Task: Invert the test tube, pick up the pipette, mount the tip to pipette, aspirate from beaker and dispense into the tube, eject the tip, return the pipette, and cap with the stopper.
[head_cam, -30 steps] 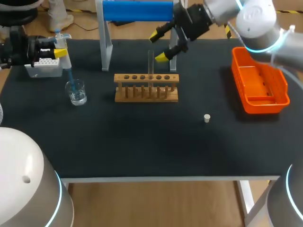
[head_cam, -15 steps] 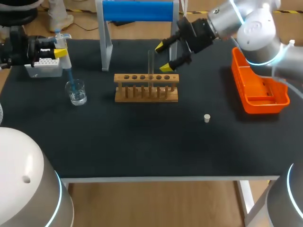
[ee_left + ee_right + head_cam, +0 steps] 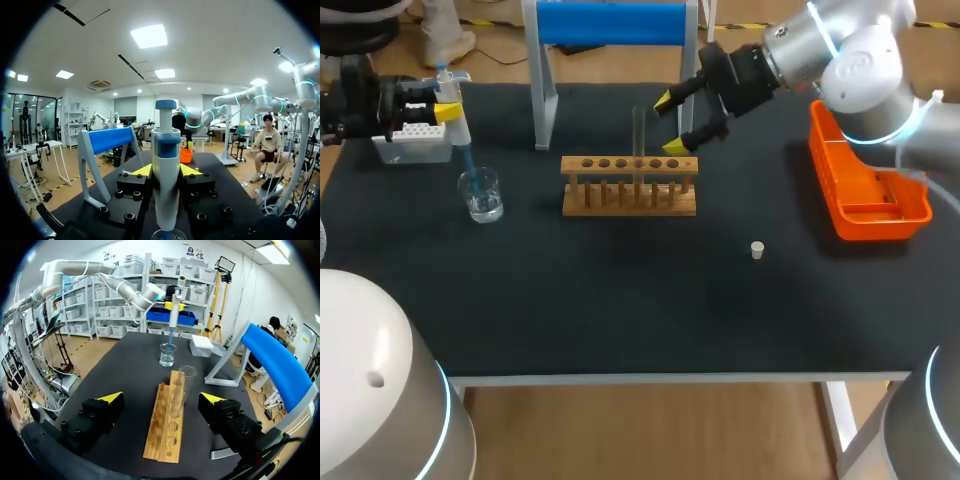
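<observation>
My left end effector (image 3: 444, 108), at the upper left of the frame, is clenched on the pipette (image 3: 165, 170), with both yellow fingertips (image 3: 142, 170) pressed to its sides. The pipette's blue tip (image 3: 467, 160) dips into the beaker (image 3: 481, 196). My right end effector (image 3: 672, 122), at upper middle, is released. Its fingers are spread wide just right of the test tube (image 3: 639, 130), which stands upright in the wooden rack (image 3: 630, 186). The stopper (image 3: 757, 250) lies on the worktop (image 3: 620, 290), right of centre and well apart from the rack.

orange tray (image 3: 823, 150), tan wooden rack (image 3: 630, 164), blue-barred stand (image 3: 610, 22), black table (image 3: 620, 300), white stopper (image 3: 757, 249)
</observation>
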Action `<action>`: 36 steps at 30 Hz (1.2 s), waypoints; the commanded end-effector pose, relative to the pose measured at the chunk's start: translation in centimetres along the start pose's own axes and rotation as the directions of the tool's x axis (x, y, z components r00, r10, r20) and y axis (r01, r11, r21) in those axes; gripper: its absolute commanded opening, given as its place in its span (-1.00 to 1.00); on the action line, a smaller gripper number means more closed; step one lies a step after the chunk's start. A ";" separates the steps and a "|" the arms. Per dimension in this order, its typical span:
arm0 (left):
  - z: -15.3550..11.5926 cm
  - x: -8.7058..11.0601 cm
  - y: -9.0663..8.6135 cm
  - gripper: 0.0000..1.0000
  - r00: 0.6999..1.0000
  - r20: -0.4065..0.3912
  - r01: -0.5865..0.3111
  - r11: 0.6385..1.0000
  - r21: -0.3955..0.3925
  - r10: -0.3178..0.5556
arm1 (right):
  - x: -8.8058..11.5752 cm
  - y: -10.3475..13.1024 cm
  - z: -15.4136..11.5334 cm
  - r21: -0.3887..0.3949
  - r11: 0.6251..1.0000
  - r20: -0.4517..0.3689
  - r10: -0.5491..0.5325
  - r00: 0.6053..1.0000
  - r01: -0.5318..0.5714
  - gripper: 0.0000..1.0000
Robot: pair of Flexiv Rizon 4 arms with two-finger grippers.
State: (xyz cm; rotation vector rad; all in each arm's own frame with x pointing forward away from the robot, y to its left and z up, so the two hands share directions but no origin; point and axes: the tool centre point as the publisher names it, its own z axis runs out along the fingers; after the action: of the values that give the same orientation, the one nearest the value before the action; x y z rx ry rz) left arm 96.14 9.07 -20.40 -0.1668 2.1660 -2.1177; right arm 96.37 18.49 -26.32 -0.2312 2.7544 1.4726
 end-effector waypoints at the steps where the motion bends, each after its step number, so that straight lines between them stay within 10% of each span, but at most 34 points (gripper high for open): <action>1: -0.1 -0.1 0.1 -1.00 1.000 -0.005 -0.001 1.000 0.003 0.001 | 0.3 -0.1 0.3 -0.003 1.000 0.006 0.000 1.000 0.000 1.00; 21: -0.1 -0.1 0.1 -1.00 1.000 -0.005 -0.001 1.000 0.003 0.001 | 0.3 -0.1 0.3 -0.003 1.000 0.006 0.000 1.000 0.000 1.00; 36: -0.1 -0.1 0.1 -1.00 1.000 -0.005 -0.001 1.000 0.003 0.001 | -3.6 -0.6 4.8 0.078 0.997 -0.065 0.007 0.998 -0.002 1.00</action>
State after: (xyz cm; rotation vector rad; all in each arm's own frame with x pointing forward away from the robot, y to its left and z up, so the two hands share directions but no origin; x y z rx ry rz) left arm 96.14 9.05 -20.40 -0.1665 2.1661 -2.1178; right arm 98.09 21.76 -28.74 -0.2469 2.8281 1.3748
